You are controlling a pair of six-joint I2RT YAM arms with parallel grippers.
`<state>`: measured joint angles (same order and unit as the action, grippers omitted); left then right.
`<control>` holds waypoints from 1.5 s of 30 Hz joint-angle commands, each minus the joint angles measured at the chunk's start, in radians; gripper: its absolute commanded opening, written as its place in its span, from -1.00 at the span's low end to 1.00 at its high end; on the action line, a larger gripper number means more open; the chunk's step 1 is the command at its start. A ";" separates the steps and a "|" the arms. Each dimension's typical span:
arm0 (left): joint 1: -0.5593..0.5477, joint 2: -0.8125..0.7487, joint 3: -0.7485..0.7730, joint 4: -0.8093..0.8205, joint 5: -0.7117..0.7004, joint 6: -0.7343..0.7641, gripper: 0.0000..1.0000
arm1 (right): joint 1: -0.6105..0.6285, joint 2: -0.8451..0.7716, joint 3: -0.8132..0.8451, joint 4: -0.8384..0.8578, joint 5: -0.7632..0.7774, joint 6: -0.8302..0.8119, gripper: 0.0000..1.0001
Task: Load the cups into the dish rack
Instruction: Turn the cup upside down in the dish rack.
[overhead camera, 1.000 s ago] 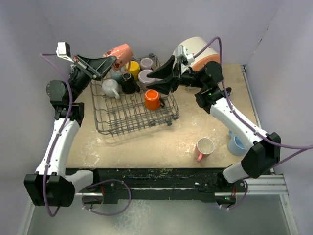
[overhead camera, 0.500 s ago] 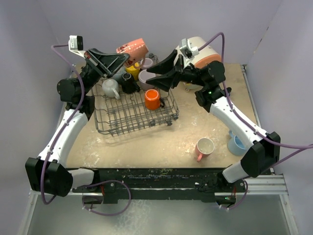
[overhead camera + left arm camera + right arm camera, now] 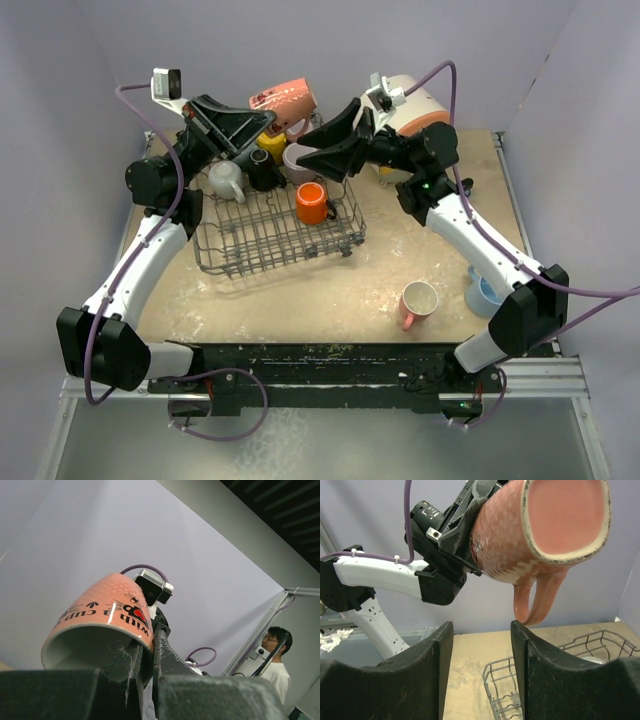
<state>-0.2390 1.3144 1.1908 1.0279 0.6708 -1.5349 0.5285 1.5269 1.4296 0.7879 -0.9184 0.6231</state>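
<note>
Pink mug (image 3: 285,98) in left hand (image 3: 266,113), sideways, above dish rack (image 3: 222,262).

The left gripper (image 3: 146,652) pinches the rim of a pink mug (image 3: 95,612).

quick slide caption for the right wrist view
Left gripper holds a pink mug on its side, handle down, above the open right gripper.

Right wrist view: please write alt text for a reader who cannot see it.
A pink ceramic mug, held sideways by the left arm's jaws, hangs handle-down above the right arm's open jaws. A grey wire dish rack lies below.
</note>
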 commanded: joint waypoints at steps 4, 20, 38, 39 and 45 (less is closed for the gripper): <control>-0.017 -0.013 0.057 0.123 -0.001 -0.009 -1.00 | -0.041 -0.004 0.059 0.091 -0.051 0.030 -0.07; -0.036 0.029 0.071 0.148 0.029 -0.003 -1.00 | -0.078 0.039 0.099 0.068 0.012 0.014 -0.06; -0.060 0.063 0.059 0.163 0.034 0.005 -1.00 | -0.053 0.058 0.109 0.083 -0.031 0.033 -1.00; -0.059 0.066 0.056 0.160 0.034 0.005 -1.00 | -0.053 0.059 0.112 0.081 -0.032 0.033 -1.00; -0.059 0.036 -0.007 0.139 -0.014 0.029 -0.19 | -0.054 0.064 0.111 0.039 -0.042 0.036 -1.00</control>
<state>-0.2913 1.3876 1.2053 1.1149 0.7170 -1.5253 0.4713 1.5997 1.5028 0.8108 -0.9398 0.6617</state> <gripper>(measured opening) 0.291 0.180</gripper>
